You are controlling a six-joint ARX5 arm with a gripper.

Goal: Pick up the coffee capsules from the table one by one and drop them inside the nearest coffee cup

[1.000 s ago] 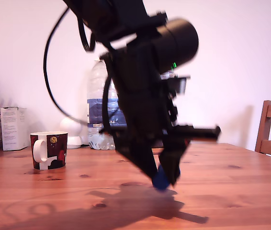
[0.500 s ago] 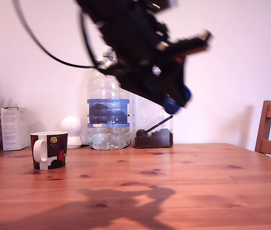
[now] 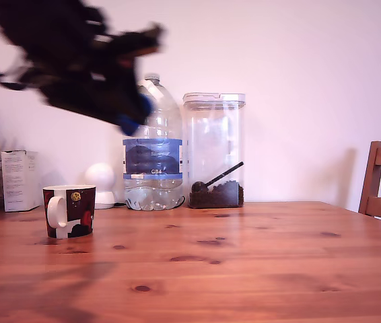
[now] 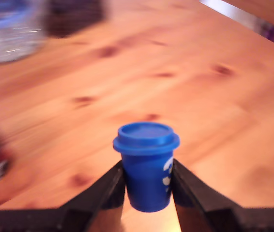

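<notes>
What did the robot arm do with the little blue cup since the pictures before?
The gripper lifted the blue capsule off the table and swung it high toward the exterior view's left, nearly above the mug. It kept hold of the capsule. The mug, water bottle and jar did not move.

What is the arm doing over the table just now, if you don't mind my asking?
The gripper is shut on a blue coffee capsule and is carrying it high above the wooden table. In the exterior view the arm is a blur at upper left, up above the patterned mug. The capsule has not been dropped in yet.
</notes>
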